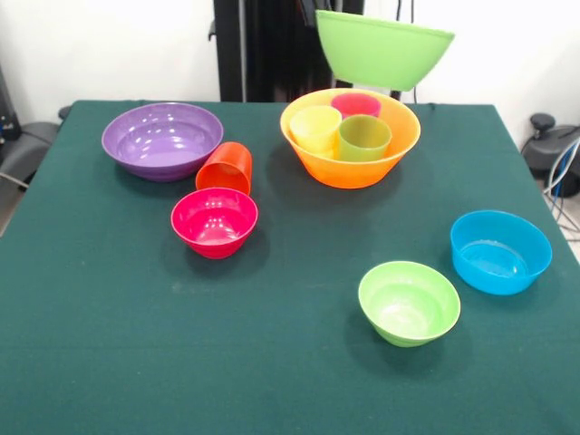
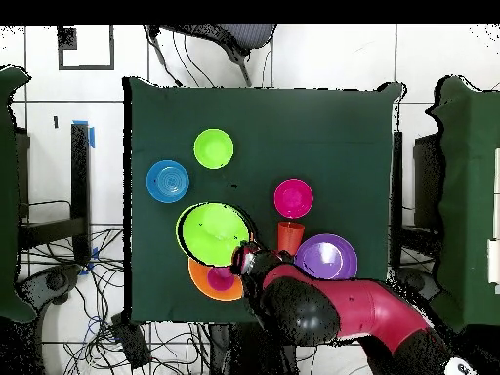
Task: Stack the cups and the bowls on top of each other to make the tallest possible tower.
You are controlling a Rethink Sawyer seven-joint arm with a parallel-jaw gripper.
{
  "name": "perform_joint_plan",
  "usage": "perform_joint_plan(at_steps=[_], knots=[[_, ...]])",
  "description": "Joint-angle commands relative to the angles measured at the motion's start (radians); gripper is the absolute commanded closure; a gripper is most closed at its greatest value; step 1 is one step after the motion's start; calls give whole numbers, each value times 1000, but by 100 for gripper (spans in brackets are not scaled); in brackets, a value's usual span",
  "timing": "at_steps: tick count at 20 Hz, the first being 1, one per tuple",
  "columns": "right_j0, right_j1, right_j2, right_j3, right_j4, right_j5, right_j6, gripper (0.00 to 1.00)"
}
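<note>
Three cups point(image 1: 349, 127) seated in orange bowl point(image 1: 351, 168); big green bowl point(image 1: 383, 47) aloft above them, not placed. Gripper point(image 2: 244, 258) at its rim, gripping it. Remaining: orange cup point(image 1: 226, 167), four bowls.

A robotics lab or test room is showing here. A bench point(image 1: 109, 362) covered in dark green cloth is standing on a pale tiled floor point(image 2: 322, 59), with white walls point(image 1: 109, 45) rising behind it. A red and black robot arm point(image 2: 342, 311) is reaching over the bench from a black pedestal point(image 1: 263, 50). Loose cables point(image 2: 68, 244) are trailing across the floor around the bench, and a chair base point(image 2: 229, 39) is sitting at the far edge.
</note>
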Motion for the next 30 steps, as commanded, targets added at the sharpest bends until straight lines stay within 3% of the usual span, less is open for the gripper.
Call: perform_joint_plan(at_steps=[1, 7, 15, 25, 30], knots=[[93, 154, -123, -160, -72, 296, -63, 100], [148, 238, -181, -248, -134, 401, -80, 100], [182, 299, -217, -360, -163, 491, -70, 100], [81, 185, -134, -360, -105, 564, -115, 100], [43, 165, -123, -319, -149, 580, -157, 100]])
